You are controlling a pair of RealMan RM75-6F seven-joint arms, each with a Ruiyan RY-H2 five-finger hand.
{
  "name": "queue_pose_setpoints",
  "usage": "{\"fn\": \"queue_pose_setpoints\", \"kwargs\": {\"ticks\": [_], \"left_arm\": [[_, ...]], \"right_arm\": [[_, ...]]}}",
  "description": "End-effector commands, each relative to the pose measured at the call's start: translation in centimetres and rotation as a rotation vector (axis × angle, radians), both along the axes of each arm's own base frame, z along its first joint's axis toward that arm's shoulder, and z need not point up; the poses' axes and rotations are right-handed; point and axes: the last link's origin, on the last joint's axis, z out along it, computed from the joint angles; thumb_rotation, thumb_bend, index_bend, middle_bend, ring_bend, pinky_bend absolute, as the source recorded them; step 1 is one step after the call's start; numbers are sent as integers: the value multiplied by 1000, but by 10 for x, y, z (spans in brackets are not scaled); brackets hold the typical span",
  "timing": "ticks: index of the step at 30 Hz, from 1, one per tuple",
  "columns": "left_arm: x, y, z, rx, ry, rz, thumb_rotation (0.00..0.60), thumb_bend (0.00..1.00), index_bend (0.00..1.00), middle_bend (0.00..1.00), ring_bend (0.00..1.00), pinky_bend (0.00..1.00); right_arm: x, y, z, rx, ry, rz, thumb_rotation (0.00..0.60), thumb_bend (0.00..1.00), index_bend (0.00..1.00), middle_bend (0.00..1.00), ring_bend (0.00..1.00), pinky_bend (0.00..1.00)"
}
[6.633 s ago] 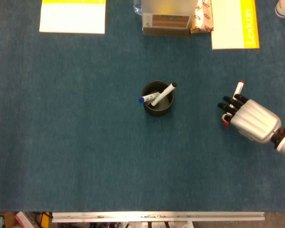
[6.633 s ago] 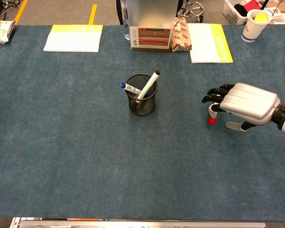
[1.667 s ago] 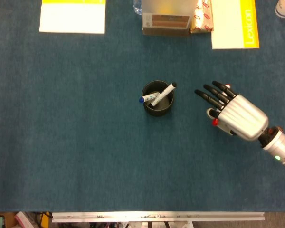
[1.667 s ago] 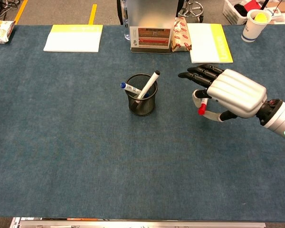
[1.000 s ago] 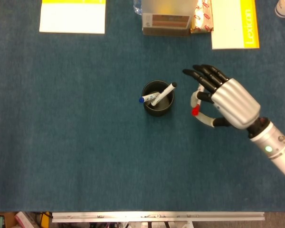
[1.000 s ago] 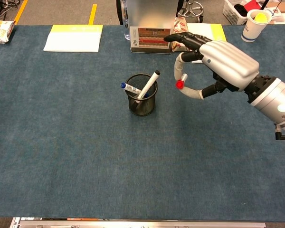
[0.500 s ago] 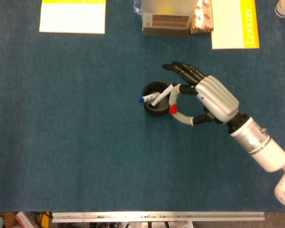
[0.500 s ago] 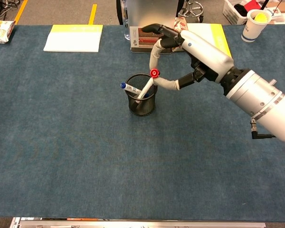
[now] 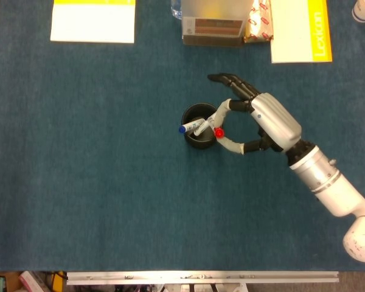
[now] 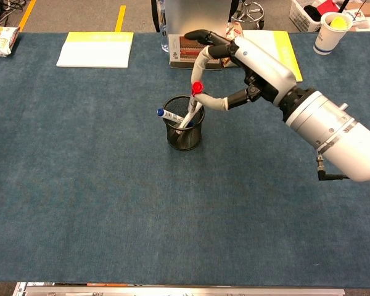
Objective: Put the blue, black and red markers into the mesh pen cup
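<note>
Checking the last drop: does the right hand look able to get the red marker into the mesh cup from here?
Probably yes: the right hand holds the red marker at the mesh cup rim; two markers lean inside, leaving room.

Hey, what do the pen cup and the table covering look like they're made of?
The pen cup looks like black wire mesh, probably metal: in the chest view its wall is a fine see-through grid with the marker barrels visible behind it. The table covering looks like blue felt or short-pile fabric, matte with a faintly fuzzy texture.
</note>
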Motion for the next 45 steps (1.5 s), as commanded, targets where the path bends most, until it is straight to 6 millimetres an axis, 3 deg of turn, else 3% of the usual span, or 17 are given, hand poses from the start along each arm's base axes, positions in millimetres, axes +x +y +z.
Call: {"fn": "queue_pose_setpoints", "kwargs": {"ticks": [1, 11, 14, 18, 19, 22, 30, 34, 38, 45], "left_arm": [[1, 0, 1, 1, -3, -3, 600, 241, 387, 84, 19, 185], [2, -1, 2, 4, -4, -8, 600, 241, 387, 84, 19, 190], [1, -1, 1, 2, -1, -6, 600, 241, 387, 84, 19, 190], [1, 0, 1, -1, 1, -3, 600, 241, 387, 84, 19, 191], [1, 0, 1, -2, 1, -3, 600, 241, 387, 84, 19, 191], [1, 0, 0, -4, 2, -3, 600, 241, 387, 84, 19, 191], [0, 0, 0, -7, 2, -1, 600, 241, 387, 84, 19, 193], [-1, 1, -1, -9, 4, 0, 600, 241, 387, 84, 19, 193], [-2, 2, -3, -20, 3, 6, 600, 241, 387, 84, 19, 194], [-8, 9, -11, -55, -9, 23, 600, 241, 387, 84, 19, 198]], "right_arm": [[-3, 0, -6, 18, -10, -15, 600, 283, 636, 108, 12, 105], [-23, -3, -14, 34, 19, -49, 600, 276, 613, 111, 12, 105], [-27, -5, -13, 27, 46, -48, 600, 188, 457, 112, 12, 105], [-31, -6, -9, 23, 90, -46, 600, 6, 170, 100, 12, 105], [-32, -7, -8, 24, 104, -46, 600, 0, 98, 93, 12, 105], [-33, -7, -3, 16, 135, -39, 600, 0, 8, 87, 11, 104], [-42, 6, 14, -117, 342, 102, 600, 0, 0, 88, 10, 96], [-50, 17, 30, -259, 515, 214, 600, 0, 94, 130, 14, 98], [-62, 34, 56, -491, 757, 352, 600, 0, 140, 151, 28, 99], [-81, 53, 93, -677, 962, 376, 600, 0, 177, 153, 32, 99]]}}
